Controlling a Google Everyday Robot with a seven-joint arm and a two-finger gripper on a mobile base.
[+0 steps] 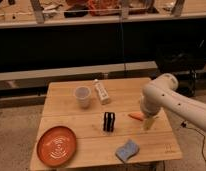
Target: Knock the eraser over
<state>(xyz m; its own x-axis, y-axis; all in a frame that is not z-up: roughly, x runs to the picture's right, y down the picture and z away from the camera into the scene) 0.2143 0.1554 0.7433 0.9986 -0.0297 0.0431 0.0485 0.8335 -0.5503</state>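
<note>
At the right side of the table (61, 108), the gripper (148, 123) hangs pointing down, over the wood near the right edge. Whether it is released or clenched I cannot tell; nothing can be seen in its grasp. Just to its left lies a small orange thing (135, 116), very close to the gripper tip in the picture, though contact cannot be made out. Above the gripper the white arm (168, 97) bends at a rounded joint and runs off to the right and nearer, past the table edge.

The eraser (109, 122) stands upright near the middle of the table, left of the orange thing and apart from the gripper, with bare wood all round it. Farther back and to its left stands a pale cup (83, 97), and just right of the cup a white bottle (101, 92) lies on its side. In the near left corner sits an orange plate (56, 145). A blue-grey sponge (127, 150) lies near the front edge, nearer than the eraser and slightly to its right.
</note>
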